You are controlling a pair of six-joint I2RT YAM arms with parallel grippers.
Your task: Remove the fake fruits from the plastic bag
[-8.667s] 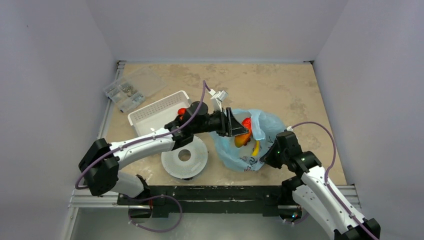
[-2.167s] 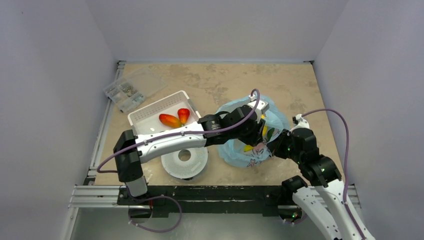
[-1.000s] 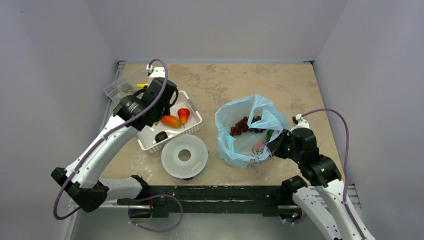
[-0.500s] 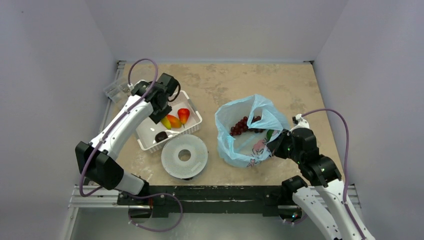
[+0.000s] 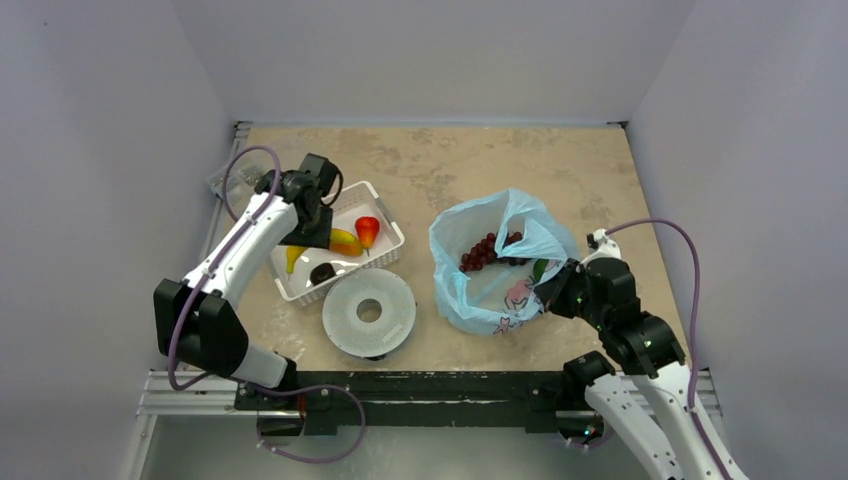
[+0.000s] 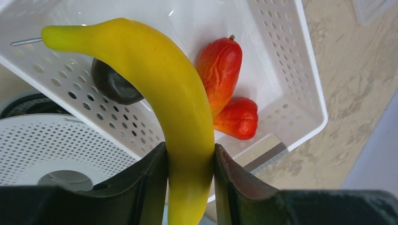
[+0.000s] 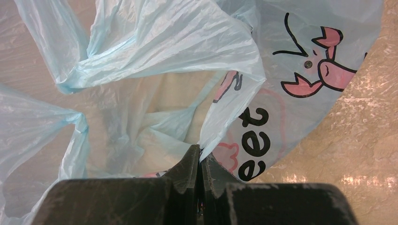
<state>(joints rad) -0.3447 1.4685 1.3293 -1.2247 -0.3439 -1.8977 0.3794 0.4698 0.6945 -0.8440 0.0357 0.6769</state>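
My left gripper (image 5: 312,232) hangs over the white basket (image 5: 385,215) and is shut on a yellow banana (image 6: 178,108), whose tip dips toward the basket floor. In the basket lie an orange-red mango (image 6: 219,70), a red strawberry-like piece (image 6: 238,119) and a dark round fruit (image 6: 112,85). The light-blue plastic bag (image 5: 480,300) lies open at centre right, with purple grapes (image 5: 484,251) and a green piece (image 5: 540,268) inside. My right gripper (image 7: 200,157) is shut on the bag's rim (image 7: 225,117) beside the pink print.
A round white perforated disc (image 5: 368,312) sits just in front of the basket. A clear box of small parts (image 5: 226,180) lies at the back left, partly behind the left arm. Walls enclose the table on three sides.
The left arm has carried the banana from the bag to over the basket and lowered it. The right gripper has risen, still holding the bag's rim.
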